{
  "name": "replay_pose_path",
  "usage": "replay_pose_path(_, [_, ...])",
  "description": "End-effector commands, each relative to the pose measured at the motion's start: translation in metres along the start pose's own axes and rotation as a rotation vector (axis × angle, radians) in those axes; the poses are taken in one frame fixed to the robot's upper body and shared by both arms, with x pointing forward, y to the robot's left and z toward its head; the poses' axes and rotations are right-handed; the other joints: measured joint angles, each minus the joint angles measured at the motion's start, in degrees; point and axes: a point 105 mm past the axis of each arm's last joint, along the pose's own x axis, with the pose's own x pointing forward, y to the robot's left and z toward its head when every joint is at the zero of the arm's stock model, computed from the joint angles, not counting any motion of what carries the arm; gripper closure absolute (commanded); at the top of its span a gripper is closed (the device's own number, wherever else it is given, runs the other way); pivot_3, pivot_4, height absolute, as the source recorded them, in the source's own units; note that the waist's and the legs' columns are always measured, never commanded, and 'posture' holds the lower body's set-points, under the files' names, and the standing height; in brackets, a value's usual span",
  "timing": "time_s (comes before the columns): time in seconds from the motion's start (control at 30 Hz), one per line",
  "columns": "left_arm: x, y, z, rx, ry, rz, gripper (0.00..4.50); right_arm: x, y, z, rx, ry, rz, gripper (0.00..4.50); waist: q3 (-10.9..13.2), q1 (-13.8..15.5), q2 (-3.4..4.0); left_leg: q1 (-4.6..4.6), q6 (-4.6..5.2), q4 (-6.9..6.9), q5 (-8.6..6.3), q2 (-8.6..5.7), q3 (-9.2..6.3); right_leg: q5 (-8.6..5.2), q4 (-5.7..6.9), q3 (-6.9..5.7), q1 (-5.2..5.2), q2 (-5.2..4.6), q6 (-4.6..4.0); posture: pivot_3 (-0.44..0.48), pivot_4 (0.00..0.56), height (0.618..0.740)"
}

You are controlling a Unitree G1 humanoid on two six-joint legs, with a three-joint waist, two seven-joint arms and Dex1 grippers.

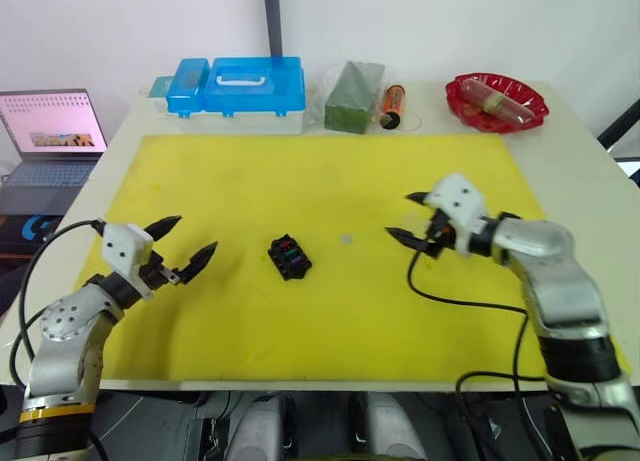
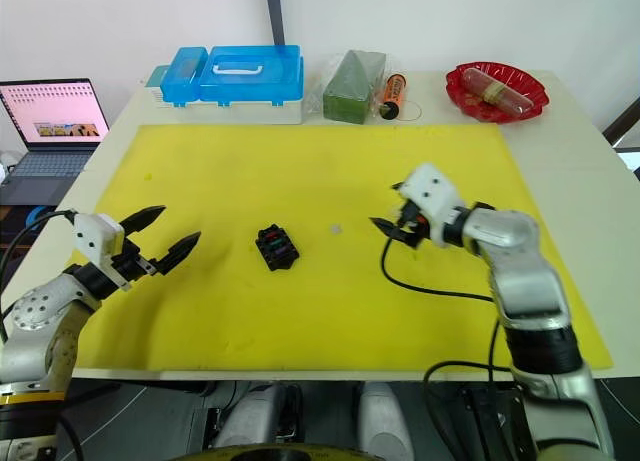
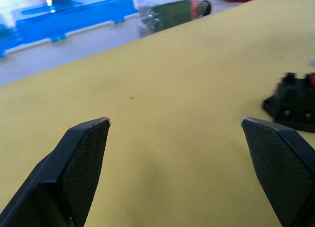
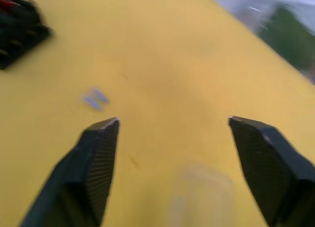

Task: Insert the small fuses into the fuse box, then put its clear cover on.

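Black ribbed plastic fuse box showing red and green fuses, sitting on matte yellow mat | left gripper gaping | right gripper gaping

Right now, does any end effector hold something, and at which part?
Nothing is held. The left end effector and the right end effector are both open over the yellow mat, apart from the fuse box.
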Motion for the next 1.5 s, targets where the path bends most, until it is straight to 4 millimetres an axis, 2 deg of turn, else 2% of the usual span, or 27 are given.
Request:
replay_pose_path(0.03, [-0.013,0.027,0.006,0.018,-0.017,0.115,0.0,-0.042,-0.018,0.001,0.062,-0.078,-0.159,0.01,0.0,0.04,-0.01,0.0,0.0,-0.01,0.0,0.0,-0.01,0.0,0.0,-0.01,0.01,0.0,0.01,0.0,0.15,0.74])
replay_pose_path(0.13, [-0.022,0.04,0.0,0.017,0.001,0.18,0.0,-0.074,-0.035,-0.023,0.156,-0.056,-0.308,0.01,0.02,-0.05,-0.04,0.04,0.03,0.03,-0.01,0.0,0.01,0.0,-0.02,-0.01,0.08,0.0,0.02,0.0,0.15,0.74])
replay_pose_path(0.2, [-0.026,0.045,-0.002,0.017,0.003,0.209,0.0,-0.084,-0.04,-0.033,0.195,-0.046,-0.367,0.01,0.03,-0.11,-0.06,0.07,0.03,0.05,-0.01,0.0,0.02,0.0,-0.04,-0.01,0.13,0.0,0.02,0.0,0.15,0.74])
replay_pose_path(0.3, [-0.029,0.047,-0.006,0.022,-0.001,0.25,0.0,-0.096,-0.029,-0.061,0.244,0.022,-0.371,0.01,0.01,0.0,-0.15,0.09,0.03,0.03,-0.01,0.03,0.01,-0.01,-0.04,-0.05,0.13,0.0,0.03,0.0,0.15,0.74])
replay_pose_path(0.4, [-0.027,0.043,-0.007,0.007,-0.004,0.25,0.0,-0.102,-0.027,-0.071,0.269,0.043,-0.405,0.01,0.02,0.01,-0.13,0.08,0.04,0.03,-0.01,0.04,0.02,-0.01,-0.08,-0.06,0.16,0.0,0.03,0.0,0.15,0.74])
replay_pose_path(0.43, [-0.026,0.042,-0.008,0.006,-0.004,0.248,0.0,-0.102,-0.027,-0.073,0.274,0.045,-0.416,0.01,0.02,0.01,-0.13,0.08,0.05,0.06,-0.01,0.03,0.02,0.0,-0.08,-0.06,0.18,-0.01,0.03,0.0,0.15,0.74])
replay_pose_path(0.57, [-0.02,0.036,-0.002,0.015,-0.02,0.226,0.0,-0.097,-0.025,-0.058,0.276,-0.003,-0.43,0.01,0.04,-0.06,-0.16,0.1,0.05,0.07,-0.01,0.04,0.02,0.0,-0.08,-0.08,0.2,-0.01,0.03,0.0,0.15,0.74])
replay_pose_path(0.67, [-0.009,0.032,0.008,0.027,-0.052,0.197,0.0,-0.094,-0.041,-0.037,0.284,-0.082,-0.491,0.01,0.05,-0.01,-0.18,0.1,0.05,0.08,-0.01,0.04,0.02,0.0,-0.08,-0.1,0.2,-0.01,0.04,0.0,0.15,0.74])
replay_pose_path(0.8, [0.009,0.017,0.031,0.031,-0.112,0.093,0.0,-0.078,-0.041,-0.004,0.312,-0.171,-0.435,0.01,0.11,0.12,-0.28,0.09,0.06,0.12,-0.01,0.04,0.01,0.0,-0.07,-0.14,0.23,-0.01,0.04,0.0,0.15,0.74])
replay_pose_path(0.9, [0.027,-0.018,0.057,0.074,-0.163,-0.145,0.0,-0.042,-0.013,0.015,0.293,-0.129,-0.225,0.01,0.13,0.05,-0.33,0.06,0.07,0.11,-0.01,0.04,-0.03,0.0,-0.09,-0.22,0.23,-0.01,0.04,0.0,0.15,0.74])
replay_pose_path(0.97, [0.033,-0.037,0.065,0.086,-0.174,-0.26,0.0,-0.027,-0.002,0.021,0.303,-0.115,-0.159,0.01,0.14,-0.05,-0.34,0.07,0.08,0.13,-0.01,0.04,-0.04,0.0,-0.09,-0.23,0.26,-0.01,0.03,0.0,0.15,0.74])
replay_pose_path(1.03, [0.036,-0.049,0.068,0.099,-0.172,-0.341,0.0,-0.018,0.005,0.023,0.319,-0.099,-0.134,0.01,0.14,-0.05,-0.33,0.07,0.08,0.13,-0.01,0.04,-0.04,-0.01,-0.1,-0.23,0.26,-0.01,0.03,0.0,0.15,0.74])
replay_pose_path(1.1, [0.034,-0.067,0.071,0.118,-0.167,-0.463,0.0,-0.005,0.025,0.026,0.399,-0.085,0.009,0.01,0.15,-0.06,-0.33,0.06,0.1,0.11,-0.01,0.04,-0.04,-0.01,-0.12,-0.25,0.26,-0.01,0.03,0.0,0.15,0.74])
replay_pose_path(1.2, [0.029,-0.084,0.071,0.125,-0.157,-0.596,0.0,0.009,0.04,0.025,0.604,-0.044,0.13,0.01,0.17,-0.35,-0.36,0.06,0.12,0.13,-0.01,0.04,-0.04,0.0,-0.13,-0.28,0.26,0.0,0.04,0.0,0.15,0.74])
replay_pose_path(1.37, [0.024,-0.096,0.067,0.15,-0.149,-0.685,0.0,0.022,0.061,0.026,0.813,0.022,0.284,0.01,0.18,-0.02,-0.34,0.04,0.12,0.17,-0.01,0.05,-0.1,0.0,-0.12,-0.36,0.29,0.0,0.03,0.0,0.15,0.74])
replay_pose_path(1.47, [0.019,-0.099,0.063,0.148,-0.151,-0.693,0.0,0.03,0.068,0.031,1.013,0.027,0.382,0.57,0.18,-0.31,-0.33,0.04,0.12,0.19,-0.01,0.05,-0.12,0.0,-0.13,-0.37,0.33,-0.02,0.04,0.0,0.15,0.74])
replay_pose_path(1.5, [0.017,-0.101,0.061,0.147,-0.151,-0.694,0.0,0.033,0.068,0.032,1.058,0.026,0.398,0.91,0.2,-0.33,-0.3,0.06,0.12,0.19,-0.01,0.05,-0.12,0.0,-0.11,-0.37,0.33,-0.01,0.04,0.0,0.15,0.74])
